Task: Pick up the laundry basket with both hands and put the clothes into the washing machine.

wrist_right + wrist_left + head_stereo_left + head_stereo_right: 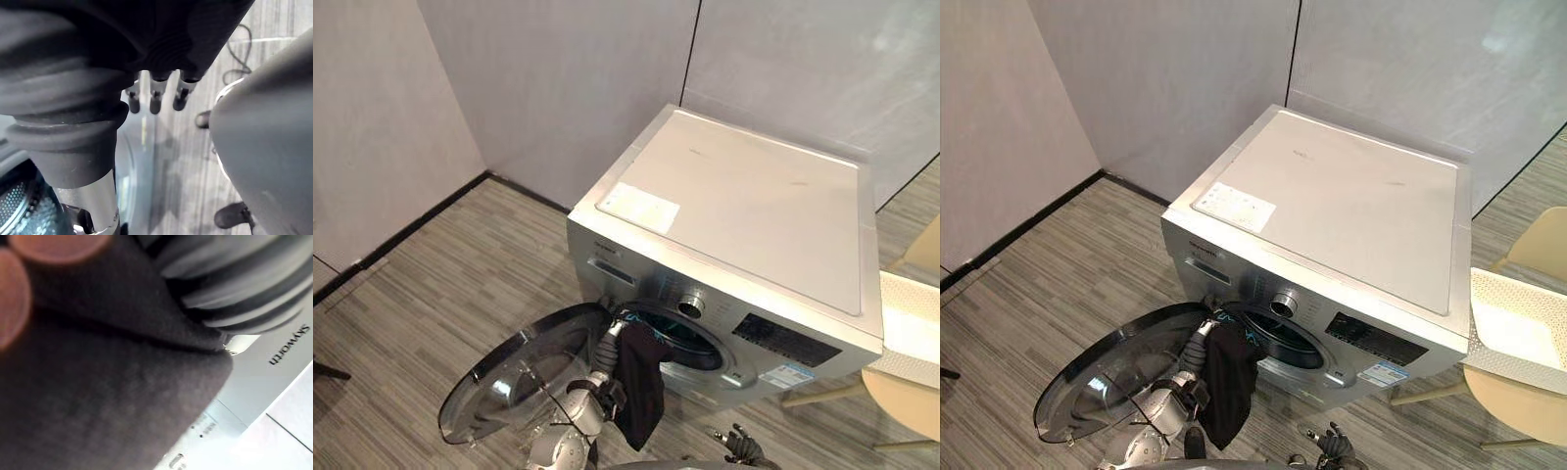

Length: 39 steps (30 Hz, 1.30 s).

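Dark garment (641, 384) hung long-axis vertical off my left hand (608, 343), with its top at the washing machine (744, 215) drum mouth (690, 343) and the rest outside. The drum lay up-right of it. Cloth hid those fingers, so I couldn't read the grip. Right hand (740, 446) was low and empty, fingers (154, 100) slack.

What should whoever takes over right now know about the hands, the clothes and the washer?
Left hand: at the rim of the washing machine's drum opening, with a dark garment draped over it and hanging outside; the cloth hides the grip.
Right hand: low in front of the machine, open, empty.
Door: swung wide open.
White basket: to the machine's right, in neither hand; contents can't be seen.
Done: garment brought to the opening.
Left: get it inside the drum, then check the basket.
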Motion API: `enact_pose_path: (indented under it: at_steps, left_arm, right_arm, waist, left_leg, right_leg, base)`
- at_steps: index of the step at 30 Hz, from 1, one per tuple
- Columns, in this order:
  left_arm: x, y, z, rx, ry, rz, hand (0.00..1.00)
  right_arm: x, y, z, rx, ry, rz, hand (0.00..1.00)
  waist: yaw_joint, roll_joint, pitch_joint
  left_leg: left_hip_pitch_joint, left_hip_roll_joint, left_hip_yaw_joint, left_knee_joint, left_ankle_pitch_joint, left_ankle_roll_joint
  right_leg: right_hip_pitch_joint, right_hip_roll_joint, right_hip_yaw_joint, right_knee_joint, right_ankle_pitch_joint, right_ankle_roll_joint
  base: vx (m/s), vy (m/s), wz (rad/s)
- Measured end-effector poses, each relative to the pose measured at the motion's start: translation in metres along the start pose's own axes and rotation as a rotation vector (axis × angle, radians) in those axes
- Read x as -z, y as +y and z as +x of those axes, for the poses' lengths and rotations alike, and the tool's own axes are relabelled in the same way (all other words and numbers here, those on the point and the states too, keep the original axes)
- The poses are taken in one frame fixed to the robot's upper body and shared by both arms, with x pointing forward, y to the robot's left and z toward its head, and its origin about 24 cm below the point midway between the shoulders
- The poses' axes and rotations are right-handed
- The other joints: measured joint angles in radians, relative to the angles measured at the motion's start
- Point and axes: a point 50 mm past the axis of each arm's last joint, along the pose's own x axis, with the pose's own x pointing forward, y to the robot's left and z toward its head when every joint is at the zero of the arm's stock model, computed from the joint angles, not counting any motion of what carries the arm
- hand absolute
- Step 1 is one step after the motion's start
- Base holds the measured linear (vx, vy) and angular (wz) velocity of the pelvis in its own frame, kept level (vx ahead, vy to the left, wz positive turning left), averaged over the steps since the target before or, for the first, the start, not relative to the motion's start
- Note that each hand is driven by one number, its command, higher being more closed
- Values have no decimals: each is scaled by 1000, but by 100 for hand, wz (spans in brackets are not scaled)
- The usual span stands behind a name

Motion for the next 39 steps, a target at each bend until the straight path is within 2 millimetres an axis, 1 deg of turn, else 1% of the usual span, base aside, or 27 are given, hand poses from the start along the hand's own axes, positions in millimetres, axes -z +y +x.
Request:
enact_pose_path:
  at_steps: [2,3,4,5,6,7,8,9,11,13,15,17,18,21,22,23,24,25,26,28,29,31,32,34,35,37,39]
  left_arm:
    - [-6,-7,7,37,-10,18,100]
    - [-10,-14,12,67,-18,34,100]
    - [-15,-21,18,96,-29,43,100]
    - [-19,-24,21,104,-37,48,100]
    - [-29,-33,29,133,-60,71,100]
    - [-31,-35,31,137,-64,76,100]
    - [-41,-42,37,154,-92,93,100]
    - [-46,-45,40,162,-106,103,100]
    - [-63,-60,51,189,-165,118,100]
    - [-75,-75,57,218,-212,115,100]
    - [-83,-91,61,255,-250,109,100]
    - [-99,-115,63,315,-312,104,100]
    - [-103,-121,63,327,-332,101,100]
    - [-132,-148,67,377,-439,79,100]
    - [-138,-150,67,374,-462,71,100]
    - [-152,-152,68,366,-506,61,100]
    - [-165,-150,68,349,-556,58,100]
    - [-171,-148,68,330,-574,58,100]
    - [-187,-143,68,284,-622,47,100]
    - [-233,-134,64,203,-756,66,100]
    - [-268,-128,57,153,-857,84,100]
    - [-305,-122,42,110,-966,158,100]
    - [-313,-121,37,100,-993,175,100]
    - [-321,-122,32,99,-1027,155,100]
    - [-324,-121,30,102,-1049,133,100]
    - [-325,-118,27,87,-1073,74,100]
    - [-323,-110,27,51,-1086,3,100]
  right_arm:
    - [-13,6,3,-18,-42,-3,0]
    - [-24,8,5,-26,-78,-11,0]
    - [-39,11,7,-41,-121,-44,0]
    - [-48,13,8,-49,-145,-59,0]
    - [-73,18,9,-56,-226,-69,0]
    - [-76,19,9,-55,-237,-71,0]
    - [-93,23,9,-58,-288,-79,0]
    - [-101,26,9,-61,-313,-87,0]
    - [-119,34,5,-75,-389,-90,0]
    - [-131,42,-1,-94,-446,-81,0]
    - [-146,51,-10,-117,-527,-63,0]
    - [-169,59,-26,-143,-655,-37,0]
    - [-174,61,-30,-150,-685,-30,0]
    - [-197,71,-51,-206,-818,21,0]
    - [-199,73,-54,-211,-833,29,0]
    - [-202,76,-59,-216,-855,49,0]
    - [-205,77,-63,-226,-875,58,0]
    - [-207,78,-65,-229,-885,62,0]
    - [-211,79,-70,-234,-910,72,0]
    - [-216,81,-77,-241,-945,102,0]
    - [-218,82,-80,-250,-960,115,0]
    - [-219,81,-81,-251,-965,157,0]
    - [-219,79,-81,-245,-967,179,0]
    - [-218,78,-81,-240,-966,203,0]
    - [-217,79,-81,-242,-963,214,0]
    - [-214,80,-80,-241,-956,242,0]
    - [-217,76,-84,-231,-983,260,0]
  waist:
    - [-2,0,65]
    - [-4,6,116]
    - [-5,13,171]
    - [-6,15,193]
    - [-18,14,240]
    - [-21,14,247]
    - [-27,17,283]
    - [-27,17,299]
    - [-29,22,327]
    - [-29,23,355]
    - [-29,25,360]
    - [-27,29,368]
    - [-27,31,369]
    - [-25,33,388]
    - [-26,33,388]
    - [-25,34,393]
    - [-23,34,398]
    - [-22,34,399]
    - [-24,34,400]
    - [-27,34,401]
    - [-33,34,401]
    - [-42,34,402]
    - [-44,34,403]
    - [-47,34,404]
    - [-49,35,405]
    - [-53,34,416]
    - [-53,34,425]
  left_leg:
    - [-75,14,-21,105,-19,3]
    - [-136,30,-40,182,-44,0]
    - [-178,49,-41,230,-61,-2]
    - [-196,57,-40,244,-66,-5]
    - [-264,62,-36,275,-70,-9]
    - [-273,62,-35,281,-72,-11]
    - [-309,63,-28,302,-74,-14]
    - [-327,65,-21,315,-76,-11]
    - [-411,75,-10,372,-92,-10]
    - [-461,89,-8,435,-111,-12]
    - [-537,115,-7,523,-144,-14]
    - [-641,146,-12,650,-192,-17]
    - [-666,153,-13,676,-201,-12]
    - [-794,191,-8,808,-246,-13]
    - [-819,198,-7,829,-251,-13]
    - [-861,216,-5,868,-262,-10]
    - [-900,236,-1,908,-275,-10]
    - [-921,247,2,929,-283,-9]
    - [-959,266,6,967,-298,-9]
    - [-1019,296,15,1022,-317,-5]
    - [-1059,311,16,1058,-326,-3]
    - [-1121,333,11,1109,-343,1]
    - [-1156,343,6,1140,-351,3]
    - [-1195,354,-2,1180,-362,12]
    - [-1214,359,-9,1203,-372,10]
    - [-1235,361,-13,1238,-387,13]
    - [-1251,359,-15,1259,-399,10]
  right_leg:
    - [-25,2,-18,34,2,-3]
    - [-53,10,-36,63,2,-3]
    - [-92,19,-37,97,1,-5]
    - [-118,19,-34,117,-2,-9]
    - [-204,14,-29,193,-38,-22]
    - [-217,10,-28,206,-44,-25]
    - [-275,0,-21,263,-59,-30]
    - [-304,-4,-11,293,-69,-30]
    - [-412,-15,6,379,-95,-39]
    - [-465,-17,16,443,-116,-45]
    - [-537,-18,25,512,-138,-50]
    - [-640,-23,30,633,-180,-64]
    - [-665,-24,30,663,-190,-66]
    - [-803,-27,51,804,-243,-76]
    - [-832,-25,55,823,-249,-79]
    - [-878,-16,67,857,-256,-81]
    - [-923,-5,83,887,-259,-86]
    - [-946,2,89,903,-260,-88]
    - [-992,11,107,933,-263,-91]
    - [-1063,32,123,972,-267,-85]
    - [-1107,40,137,1000,-268,-85]
    - [-1170,54,145,1038,-271,-88]
    - [-1205,59,152,1061,-273,-91]
    - [-1241,63,156,1094,-277,-94]
    - [-1256,66,157,1111,-281,-95]
    - [-1279,64,165,1148,-292,-94]
    - [-1297,58,172,1174,-308,-87]
  base:
    - [-21,-29,29]
    - [-129,-23,21]
    - [-117,-14,7]
    - [-197,10,-16]
    - [-165,10,-16]
    - [-192,15,-18]
    - [-90,11,-13]
    - [-136,13,-22]
    - [-190,-11,-19]
    - [-137,-30,-14]
    - [-120,-36,-21]
    - [-110,-67,-20]
    - [-104,-75,-14]
    - [-91,-73,-14]
    - [-71,-64,-28]
    - [-60,-55,-38]
    - [-54,-52,-43]
    - [-59,-45,-48]
    - [-49,-34,-45]
    - [-58,-33,-52]
    - [-82,-26,-41]
    - [-85,-26,-34]
    - [-49,-22,-27]
    - [-24,-11,-16]
    - [-23,-11,-13]
    - [-9,-4,-3]
    - [-27,-26,6]
